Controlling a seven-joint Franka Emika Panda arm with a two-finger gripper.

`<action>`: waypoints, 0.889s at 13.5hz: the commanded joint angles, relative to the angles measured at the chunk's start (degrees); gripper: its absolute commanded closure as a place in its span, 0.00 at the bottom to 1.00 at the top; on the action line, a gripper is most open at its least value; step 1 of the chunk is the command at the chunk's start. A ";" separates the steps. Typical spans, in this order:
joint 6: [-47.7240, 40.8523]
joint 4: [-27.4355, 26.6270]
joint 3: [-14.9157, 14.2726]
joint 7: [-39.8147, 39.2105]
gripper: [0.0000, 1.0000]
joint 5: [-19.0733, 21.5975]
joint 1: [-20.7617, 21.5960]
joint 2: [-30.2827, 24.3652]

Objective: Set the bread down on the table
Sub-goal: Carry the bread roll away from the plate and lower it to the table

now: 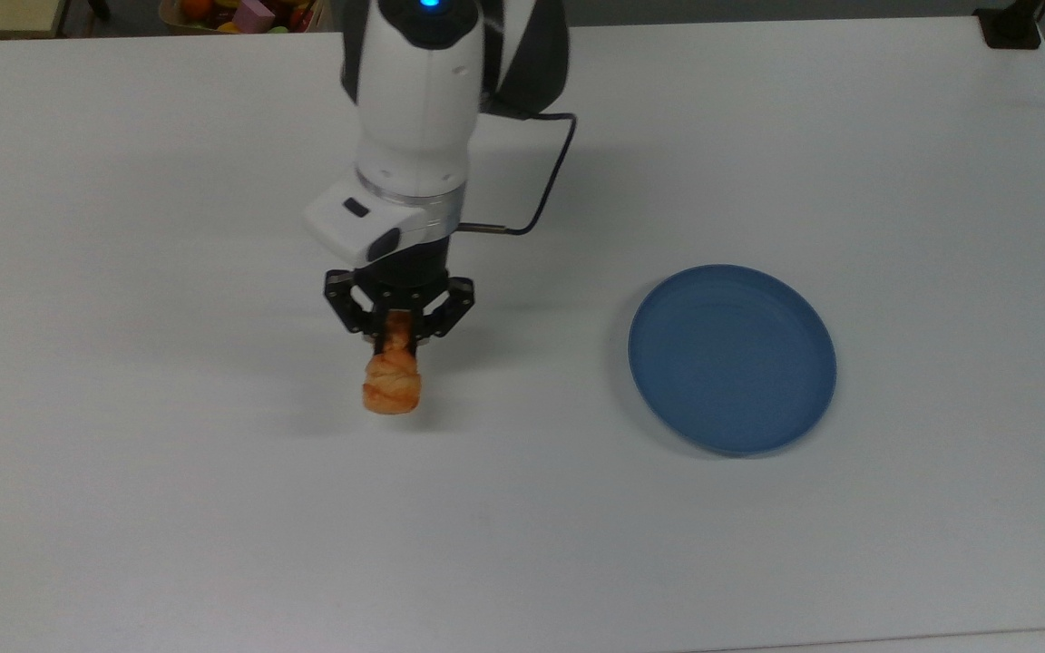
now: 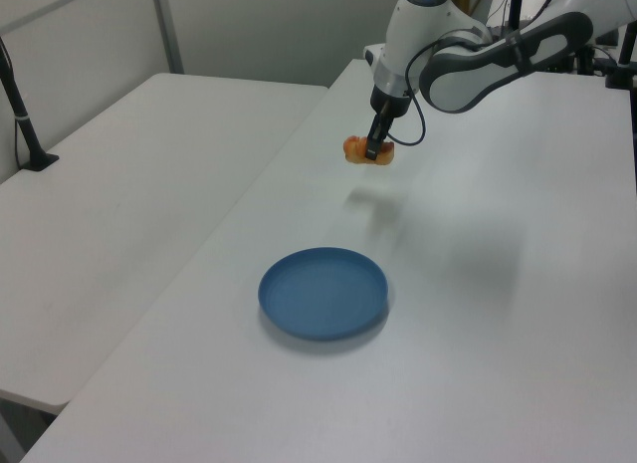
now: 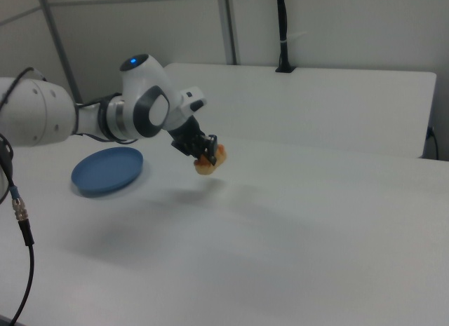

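Observation:
My gripper (image 1: pixel 398 343) (image 2: pixel 374 151) (image 3: pixel 208 155) is shut on the bread (image 1: pixel 392 381) (image 2: pixel 356 149) (image 3: pixel 208 165), a small golden-orange braided roll that hangs from its fingers. The bread is held in the air above the white table (image 1: pixel 169 508) (image 2: pixel 498 314) (image 3: pixel 316 221), with its shadow on the surface below. In the top view it is well to the left of the round blue plate (image 1: pixel 732 358); in the left view it is beyond the plate (image 2: pixel 323 292); in the right view it is right of the plate (image 3: pixel 107 170).
A bin of colourful items (image 1: pixel 246 14) sits past the table's far edge in the top view. A second white table (image 2: pixel 109 194) (image 3: pixel 316 102) stands alongside. A black post (image 2: pixel 25 124) (image 3: pixel 283 31) is clamped to that table.

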 commanded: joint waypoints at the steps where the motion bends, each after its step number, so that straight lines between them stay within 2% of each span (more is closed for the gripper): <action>1: 8.01 -0.95 0.13 -0.81 0.70 -0.25 -0.61 3.59; 5: 8.65 -0.69 0.13 -0.54 0.59 -0.25 -0.70 6.06; 6: 8.65 -0.69 0.13 -0.11 0.39 -0.16 -0.70 6.15; 9: 8.30 -0.87 0.13 0.07 0.04 0.02 -0.78 6.15; 10: 8.12 -0.87 0.13 0.16 0.00 0.02 -0.70 6.15; 12: 7.77 -0.87 0.13 0.07 0.00 0.10 -0.70 5.89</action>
